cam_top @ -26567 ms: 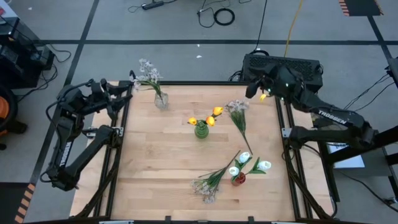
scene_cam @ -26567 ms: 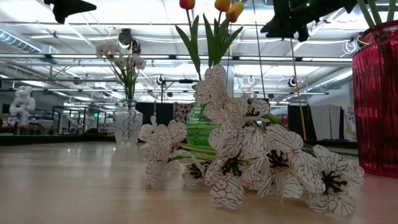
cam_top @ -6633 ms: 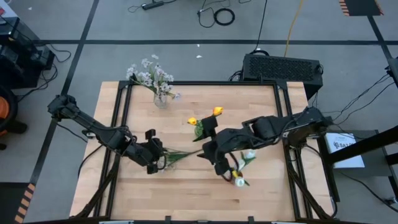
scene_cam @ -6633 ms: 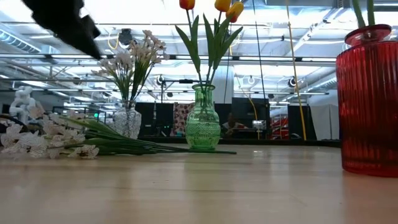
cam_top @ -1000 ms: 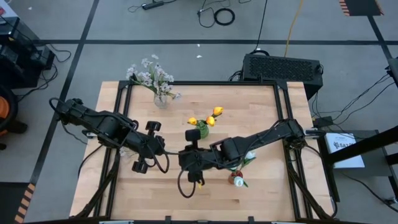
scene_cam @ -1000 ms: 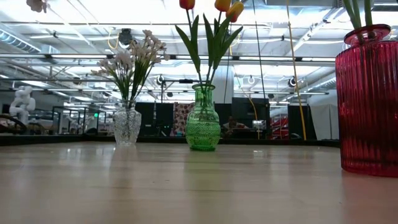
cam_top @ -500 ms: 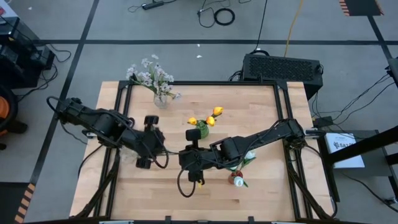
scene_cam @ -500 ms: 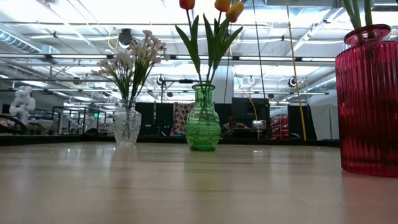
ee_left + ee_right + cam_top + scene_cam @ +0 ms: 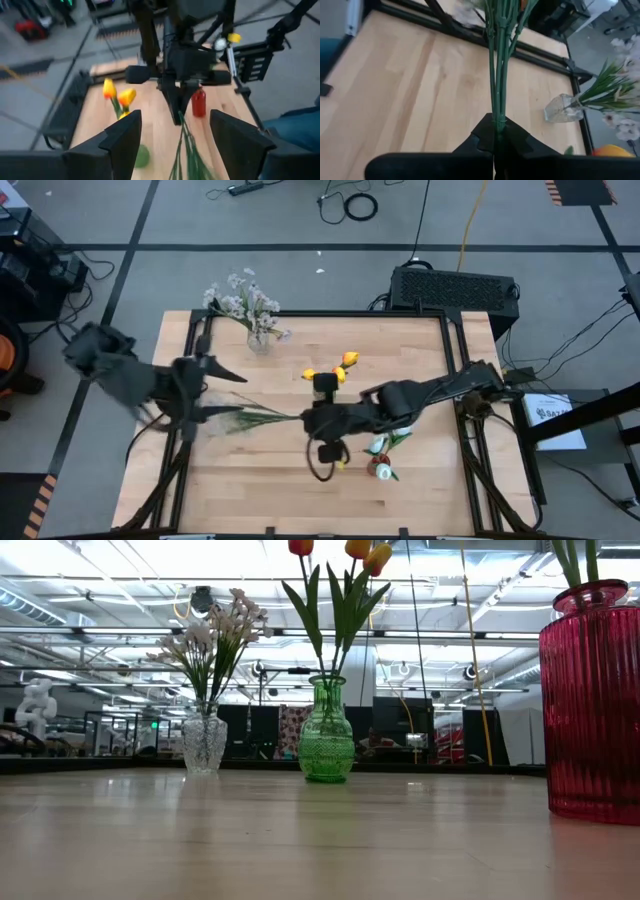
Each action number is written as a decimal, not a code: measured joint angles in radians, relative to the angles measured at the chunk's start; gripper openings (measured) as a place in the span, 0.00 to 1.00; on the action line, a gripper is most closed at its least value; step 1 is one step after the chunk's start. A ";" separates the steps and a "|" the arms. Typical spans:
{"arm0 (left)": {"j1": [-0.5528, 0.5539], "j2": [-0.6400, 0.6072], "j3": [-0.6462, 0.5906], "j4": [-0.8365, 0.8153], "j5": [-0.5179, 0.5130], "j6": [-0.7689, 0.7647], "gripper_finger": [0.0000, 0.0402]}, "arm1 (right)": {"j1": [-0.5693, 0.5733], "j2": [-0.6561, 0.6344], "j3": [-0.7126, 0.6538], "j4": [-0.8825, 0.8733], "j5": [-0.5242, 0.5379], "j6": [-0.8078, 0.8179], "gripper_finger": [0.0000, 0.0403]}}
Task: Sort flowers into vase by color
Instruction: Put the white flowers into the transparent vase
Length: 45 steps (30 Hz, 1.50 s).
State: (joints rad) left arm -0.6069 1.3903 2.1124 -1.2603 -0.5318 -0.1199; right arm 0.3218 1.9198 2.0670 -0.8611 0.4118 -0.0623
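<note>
A spray of pale blossoms on green stems [image 9: 255, 418] hangs over the middle of the table, stems [image 9: 495, 75] pointing right, blossom head [image 9: 225, 421] left. My right gripper [image 9: 306, 419] is shut on its stem end. My left gripper [image 9: 207, 390] stands open at the table's left side, one finger on either side of the blossom end [image 9: 186, 150], touching nothing that I can see. The clear vase [image 9: 259, 340] holds more pale sprays, the green vase [image 9: 324, 385] orange tulips, and the red vase [image 9: 382, 470] white tulips. My right gripper pinches the bunched lower ends of the spray's stems [image 9: 496, 120] between its two fingertips. It comes from the table's right, slanting a little downward. The stems run on straight out from the fingers toward the left. The spray is lifted clear of the table, near level.
The three vases stand upright: clear at the far left [image 9: 205, 740], green in the middle [image 9: 327, 740], red at the near right [image 9: 595, 690]. Bare wood lies along the near edge [image 9: 260, 490] and the left half.
My left gripper has opened, let go of the spray, risen and drawn back toward the table's left edge, tipping up toward level. My right gripper has come down a little, moved left to the table's middle and shut on the stem end; the spray now hangs from it alone.
</note>
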 joint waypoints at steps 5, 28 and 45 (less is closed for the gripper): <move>-0.142 -0.019 -0.002 0.010 -0.239 0.031 0.60 | 0.000 -0.107 0.000 -0.046 -0.017 -0.005 0.00; -0.344 -0.020 -0.479 0.029 -0.790 -0.375 0.60 | -0.001 -0.521 -0.086 -0.093 -0.054 0.015 0.00; -0.083 -0.018 -0.805 1.163 -0.413 0.320 0.60 | -0.008 -0.856 -1.006 1.083 -0.112 -0.161 0.00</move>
State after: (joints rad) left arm -0.6895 1.3724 1.3072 -0.0975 -0.9444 0.1998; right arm 0.3134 1.0635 1.0605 0.2223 0.2999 -0.2231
